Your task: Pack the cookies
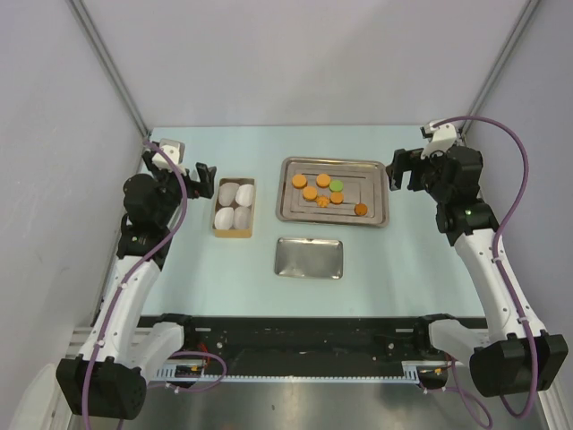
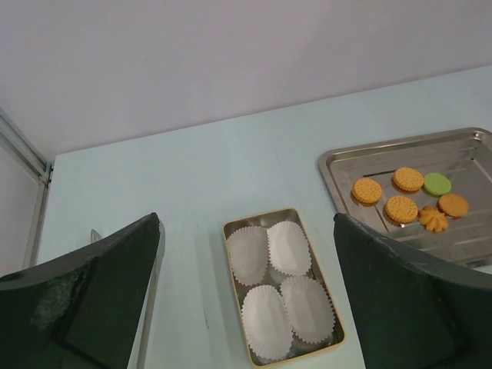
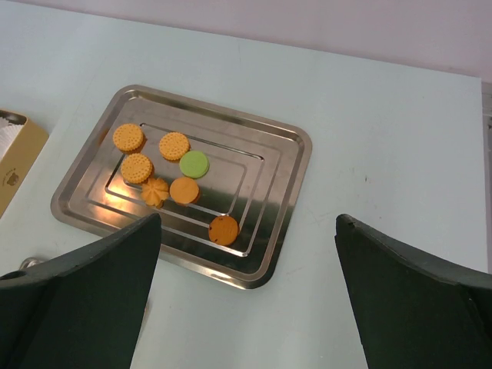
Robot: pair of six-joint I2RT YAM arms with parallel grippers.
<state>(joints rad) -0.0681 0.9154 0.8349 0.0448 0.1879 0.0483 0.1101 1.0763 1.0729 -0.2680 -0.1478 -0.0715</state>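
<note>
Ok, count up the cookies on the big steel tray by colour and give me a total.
Orange cookies: 6
Green cookie: 1
Total: 7

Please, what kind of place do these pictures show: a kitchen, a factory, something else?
Most likely a robot test bench in a lab, not a kitchen: plain panel walls enclose a pale table, and the cookies lie staged on a steel tray.
</note>
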